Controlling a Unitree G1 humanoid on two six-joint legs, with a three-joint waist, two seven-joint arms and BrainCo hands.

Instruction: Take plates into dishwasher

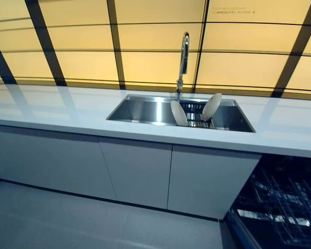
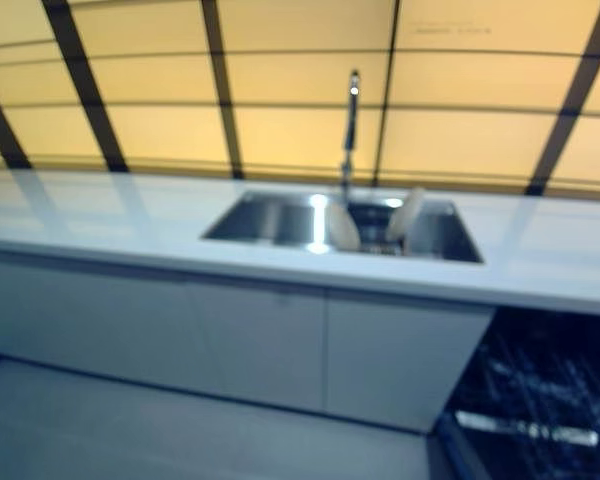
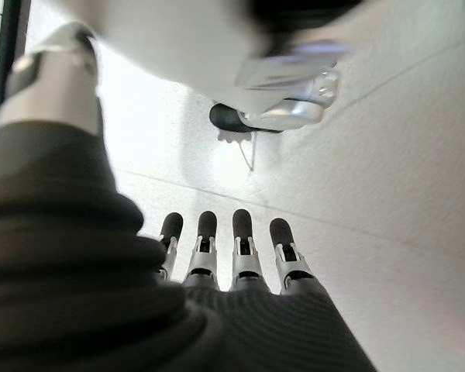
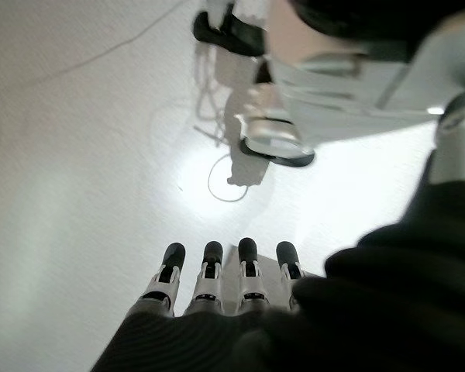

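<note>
fingers [image 3: 242,232] straight, both hands | round pale plates [image 1: 179,112] | steel sink [image 1: 140,110]

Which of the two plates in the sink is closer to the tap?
The left plate. It stands on edge in the sink, just in front of the tap. The right plate stands farther to the right.

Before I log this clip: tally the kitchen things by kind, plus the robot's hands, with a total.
Plates, standing in the sink's rack: 2
Sink: 1
Dish rack in the sink: 1
Faucet: 1
Open dishwasher, lower right: 1
Hands, left hand and right hand, both empty with fingers straight: 2
Total: 8
</note>
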